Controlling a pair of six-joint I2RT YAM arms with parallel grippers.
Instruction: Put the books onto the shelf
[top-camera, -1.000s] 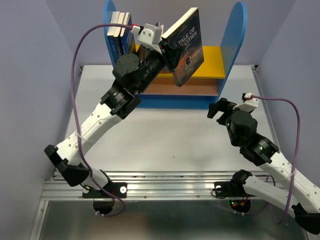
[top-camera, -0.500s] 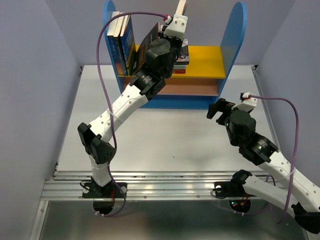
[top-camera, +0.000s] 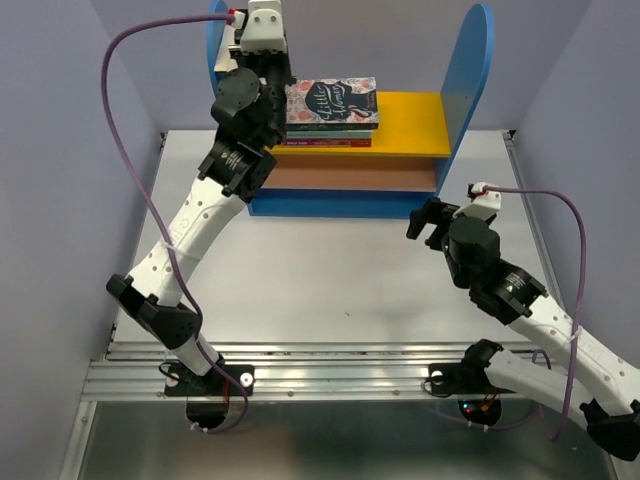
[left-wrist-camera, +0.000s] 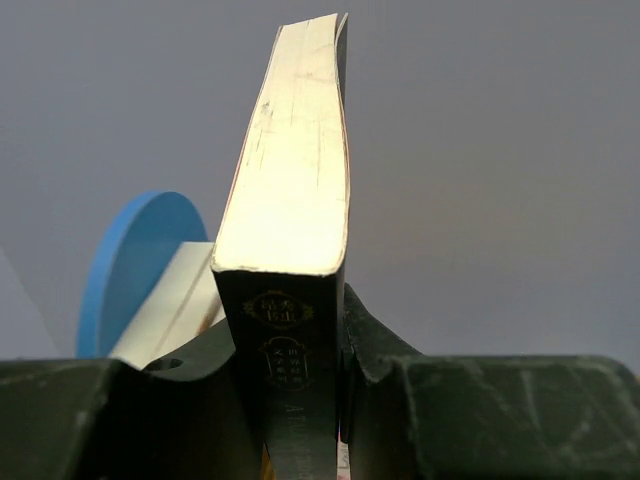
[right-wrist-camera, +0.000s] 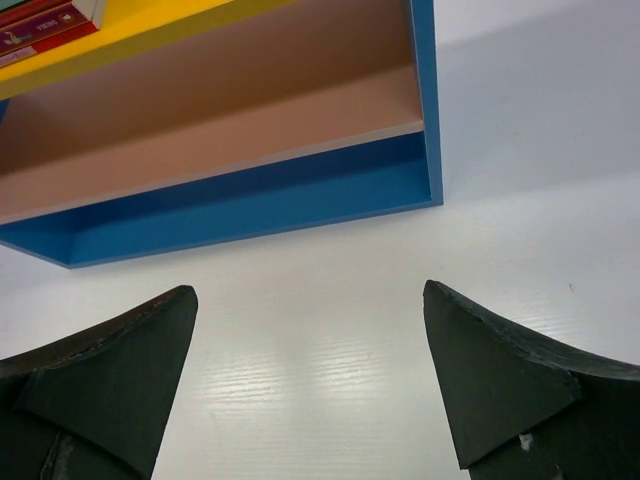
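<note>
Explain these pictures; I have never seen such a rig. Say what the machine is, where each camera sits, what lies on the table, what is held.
Two robot arms are bolted at the near edge of a table. The wide picture looks down from above and behind them; the other two come from a camera on each wrist. At the far end stands a blue shelf whose yellow board carries a flat stack. The left end effector is clamped on a thin book, up beside the shelf's left panel. The right end effector is open and empty above the table.

A shelf (top-camera: 470, 80) on white table (top-camera: 340, 285); flat stack (top-camera: 331, 104) on yellow board (top-camera: 412, 120)
</note>
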